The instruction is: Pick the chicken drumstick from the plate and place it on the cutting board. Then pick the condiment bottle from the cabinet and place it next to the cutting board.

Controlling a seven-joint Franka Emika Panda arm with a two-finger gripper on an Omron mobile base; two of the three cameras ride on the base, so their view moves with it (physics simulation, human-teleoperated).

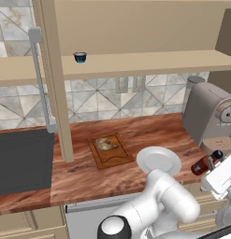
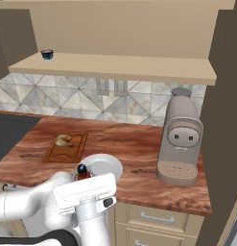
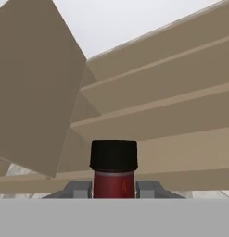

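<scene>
The chicken drumstick (image 1: 105, 144) (image 2: 64, 140) lies on the brown cutting board (image 1: 118, 158) (image 2: 72, 152). To its right sits the white plate (image 1: 159, 160) (image 2: 109, 165) with nothing on it. My gripper (image 1: 211, 162) (image 2: 82, 176) (image 3: 113, 189) is shut on the dark-red condiment bottle (image 1: 202, 165) (image 2: 81, 169) (image 3: 113, 178), held tilted above the counter's front edge just right of the plate. In the hand view the black cap rises between the grey fingers (image 3: 78, 189). Above the counter runs the cabinet shelf (image 1: 145, 60) (image 2: 120, 67).
A grey coffee machine (image 1: 210, 116) (image 2: 181, 139) stands at the counter's right end. A small blue-rimmed cup (image 1: 80, 57) (image 2: 47, 54) sits on the shelf. The open cabinet door hangs left of the board, beside a dark sink (image 1: 21, 158). Drawers (image 2: 158, 218) are below.
</scene>
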